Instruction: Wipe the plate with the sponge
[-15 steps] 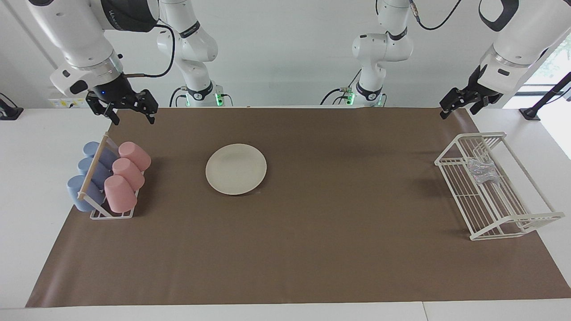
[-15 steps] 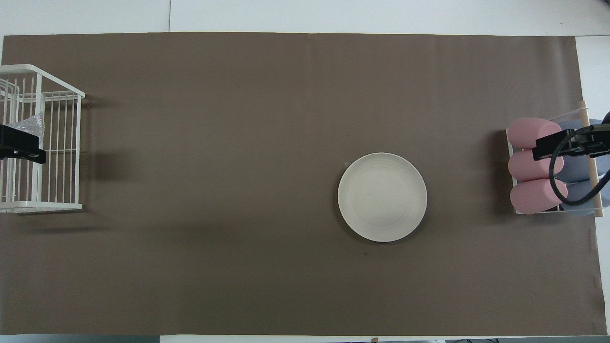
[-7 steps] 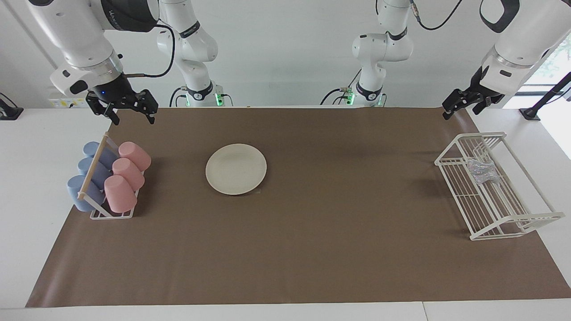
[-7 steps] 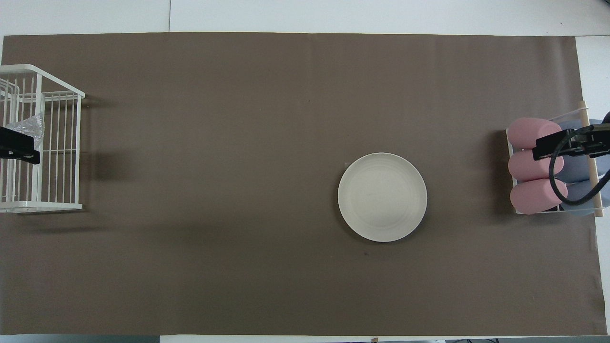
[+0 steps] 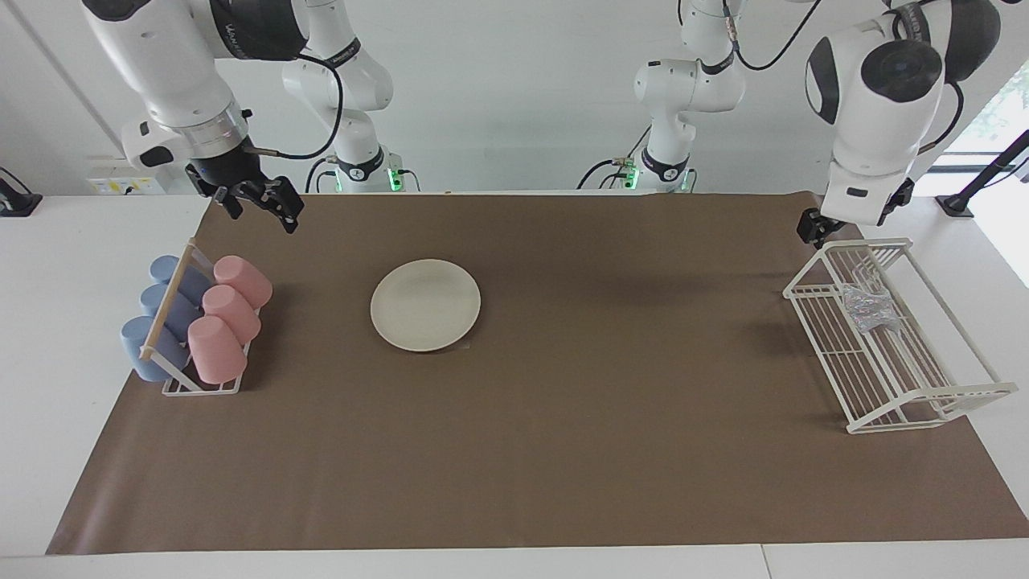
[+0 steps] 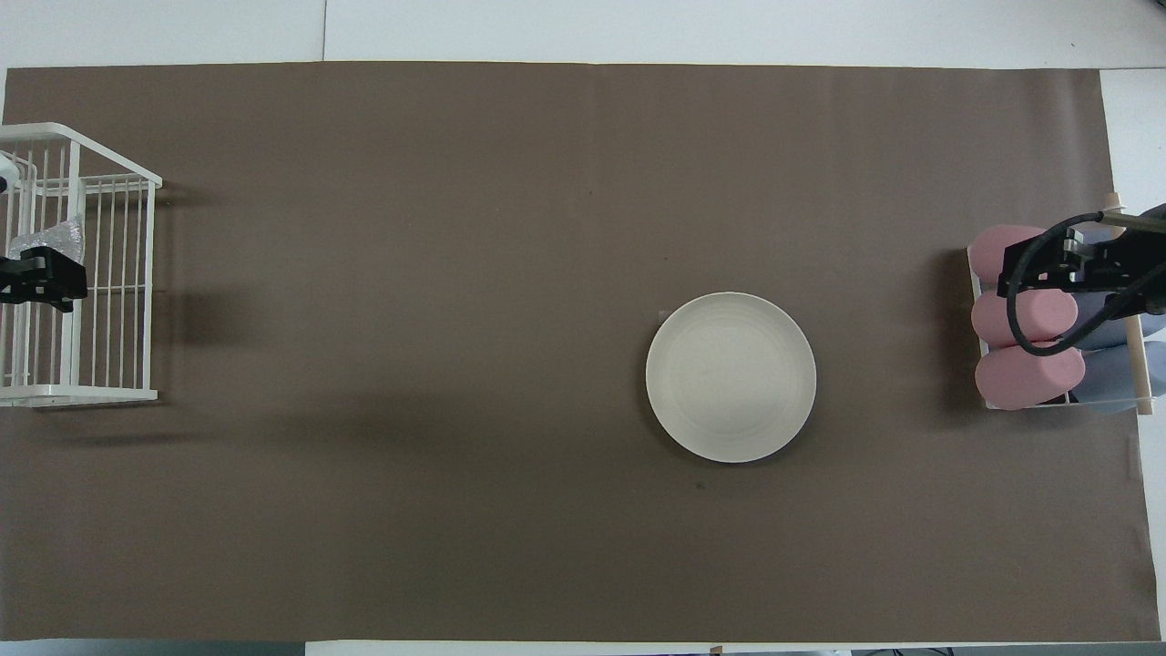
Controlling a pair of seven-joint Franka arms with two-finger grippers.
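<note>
The sponge was seen in the wire rack, with the left gripper above it. The plate lay mid-mat. The right gripper, spread, was held above the cups.

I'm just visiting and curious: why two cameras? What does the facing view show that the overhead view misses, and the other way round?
Only the facing view shows the arms' bases and much of their bodies, the blue cups in full, and both grippers raised off the table: the left gripper above the wire rack, the right gripper near the cup rack.

Only the overhead view shows the plate as a true circle.

Both show the plate, pink cups, wire rack and the sponge inside it.
</note>
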